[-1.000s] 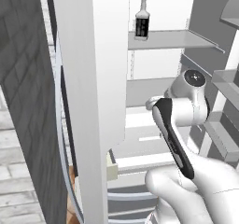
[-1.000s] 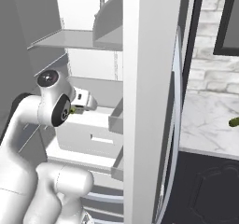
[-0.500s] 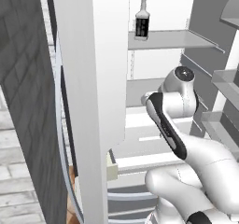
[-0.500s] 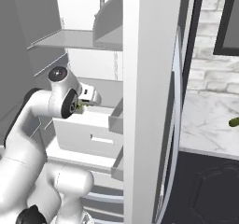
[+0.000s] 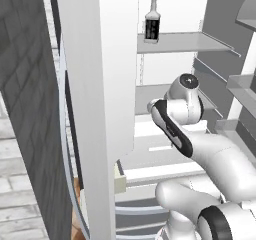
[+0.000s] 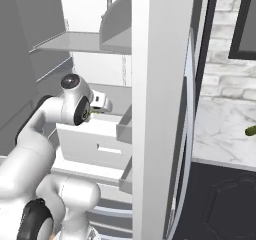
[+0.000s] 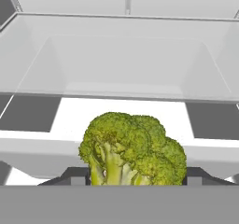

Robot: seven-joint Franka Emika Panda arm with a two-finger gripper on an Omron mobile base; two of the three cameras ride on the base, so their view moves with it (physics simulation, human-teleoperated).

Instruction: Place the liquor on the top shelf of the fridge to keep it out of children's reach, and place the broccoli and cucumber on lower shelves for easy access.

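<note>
I see the liquor (image 5: 152,24) standing upright on the top shelf (image 5: 185,43) of the fridge (image 5: 100,84), near the shelf's left front edge. Its black label carries a white mark, but I cannot read any writing on it at this size.

In the hand view the broccoli (image 7: 133,150) sits between the jaws (image 7: 135,178), stalk down toward the hand and florets up; the jaws are clenched on the broccoli, with the dark finger pads (image 7: 70,175) just showing on either side of it. Ahead of the broccoli I see a translucent grey-white lower shelf (image 7: 126,55) and below it the white front of a drawer (image 7: 126,111), with dark openings on either side.

From the right base view, the arm (image 6: 50,114) reaches into the fridge interior at mid height, and a bit of yellow-green shows at the gripper's end, above the white drawer (image 6: 95,144).

The cucumber (image 6: 250,130) lies on the marbled tabletop (image 6: 220,134) outside the fridge, at the right edge of that view, well apart from the arm.
</note>
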